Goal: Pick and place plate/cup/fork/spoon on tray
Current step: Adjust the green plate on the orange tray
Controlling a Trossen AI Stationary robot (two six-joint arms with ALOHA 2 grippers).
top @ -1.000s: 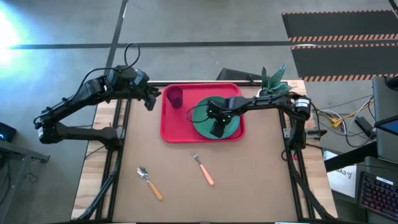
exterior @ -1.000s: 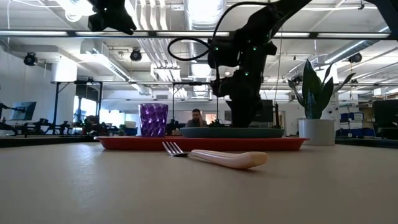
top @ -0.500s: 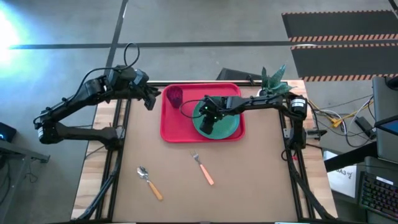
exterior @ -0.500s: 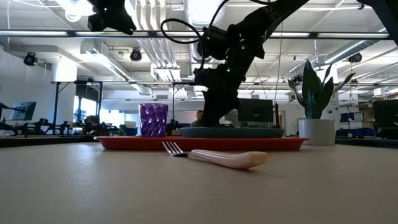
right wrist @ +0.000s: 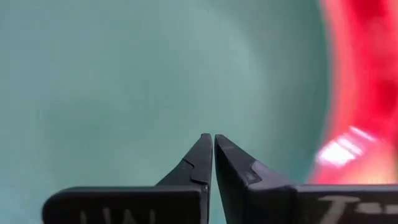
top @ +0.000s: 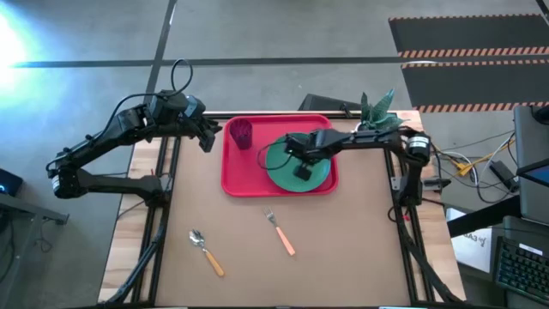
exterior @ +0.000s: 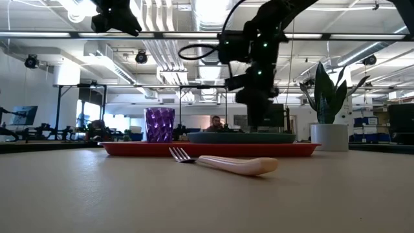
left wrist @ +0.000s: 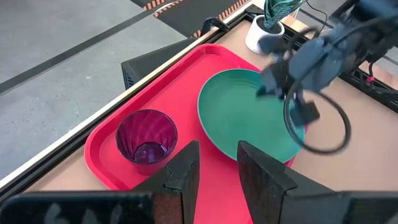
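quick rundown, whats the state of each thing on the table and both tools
plate: flat on the tray, nothing on it
cup: upright on the tray, empty
tray: on the table, holds plate and cup
fork: lying on the table, off the tray
spoon: lying on the table, off the tray
right tool: shut, empty, over the plate
left tool: open, empty, beside the tray

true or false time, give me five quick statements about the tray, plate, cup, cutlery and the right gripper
1. The round teal-green plate lies on the red plastic tray. True.
2. The purple translucent cup stands on the bare table. False: it stands on the tray.
3. The wooden-handled fork lies on the table off the tray. True.
4. The wooden-handled spoon lies on the plate. False: it lies on the table.
5. The right gripper is wide open. False: it is shut, empty, over the plate.
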